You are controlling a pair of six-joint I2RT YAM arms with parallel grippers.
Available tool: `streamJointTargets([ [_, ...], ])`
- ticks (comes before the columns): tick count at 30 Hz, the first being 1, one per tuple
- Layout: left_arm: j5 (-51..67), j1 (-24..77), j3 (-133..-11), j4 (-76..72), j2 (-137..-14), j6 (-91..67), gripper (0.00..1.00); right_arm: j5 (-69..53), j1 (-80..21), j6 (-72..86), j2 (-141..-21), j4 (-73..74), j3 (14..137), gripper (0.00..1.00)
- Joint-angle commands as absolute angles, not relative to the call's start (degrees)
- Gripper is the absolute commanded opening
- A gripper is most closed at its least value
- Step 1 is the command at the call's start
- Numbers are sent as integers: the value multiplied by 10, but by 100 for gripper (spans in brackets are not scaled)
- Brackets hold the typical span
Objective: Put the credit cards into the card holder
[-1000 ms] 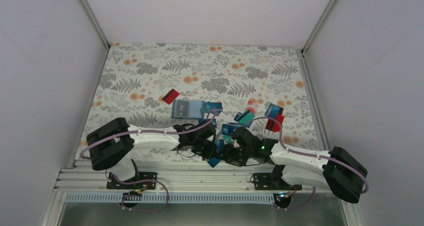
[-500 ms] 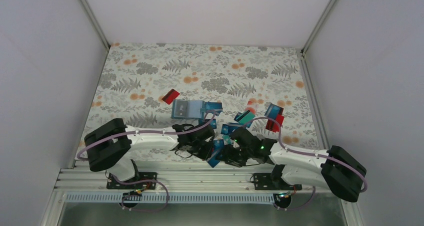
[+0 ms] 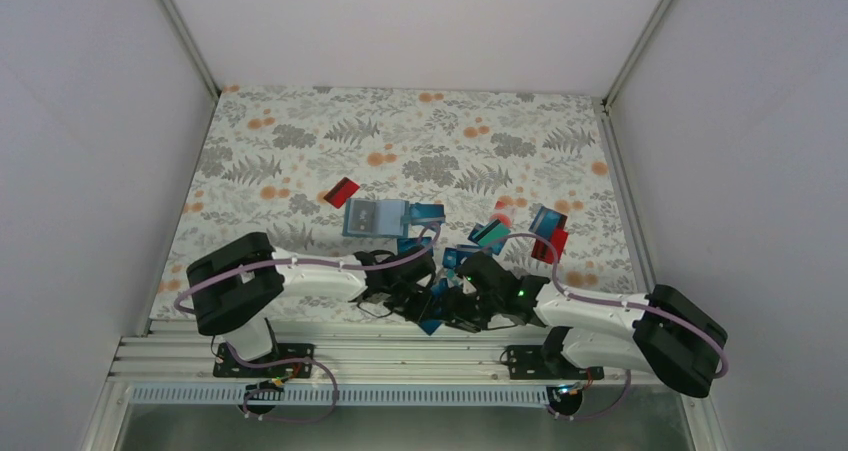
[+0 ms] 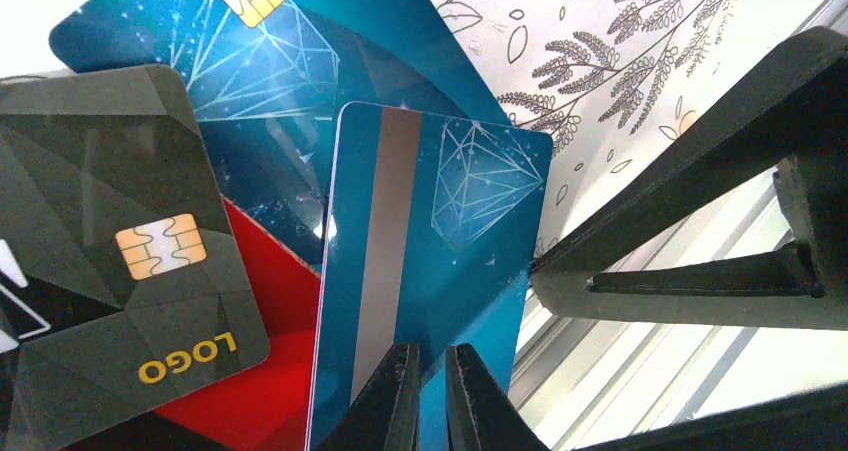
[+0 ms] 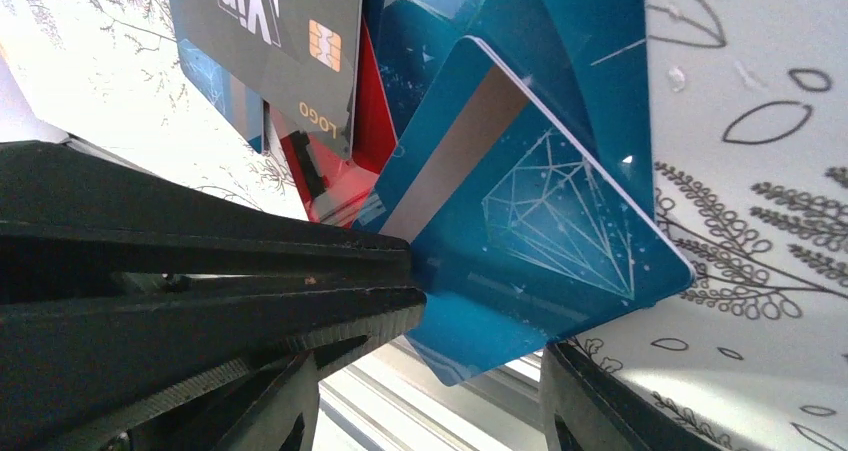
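Pinching blue card [image 4: 440, 231] by its 6 o'clock edge with left jaws, over worktop [image 3: 300, 141] near rim; holding right jaws spread beside it. Likely light, stiff, slick: grip edges. Card holder [image 3: 372, 217] open at 11 o'clock.

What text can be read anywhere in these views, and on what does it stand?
"Vip": white, on the dark chip card.
"LOGO": gold, on the same card, below its chip; it also reads in the left wrist view.
The blue striped card: a diamond drawing only, no words.
Top view: any print on the cards is too small to read.
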State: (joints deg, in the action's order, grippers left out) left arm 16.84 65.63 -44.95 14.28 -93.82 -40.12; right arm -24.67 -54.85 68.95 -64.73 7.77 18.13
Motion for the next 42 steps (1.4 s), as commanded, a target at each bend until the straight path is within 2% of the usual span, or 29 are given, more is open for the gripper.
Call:
streamJointTargets([
  [1,226,662,-442,63,-957,-424,9,-236,-546,695,-653,84,179,56],
  [6,223,662,-440,62,-906,-431,9,-225,-545,697,-626,124,172,56],
  [14,131,654,-435,192,-833,-419,10,-264,-546,693,-601,130,148,56],
  [22,125,653,-429,215,-877,-403,10,-280,-545,689,-625,105,148,56],
  [34,160,669,-442,169,-930,-408,10,-290,-545,702,-662,40,149,56],
  [39,192,678,-453,119,-955,-416,10,-291,-546,705,-680,15,149,54],
  [42,216,679,-447,77,-960,-426,10,-284,-544,709,-669,13,148,49],
])
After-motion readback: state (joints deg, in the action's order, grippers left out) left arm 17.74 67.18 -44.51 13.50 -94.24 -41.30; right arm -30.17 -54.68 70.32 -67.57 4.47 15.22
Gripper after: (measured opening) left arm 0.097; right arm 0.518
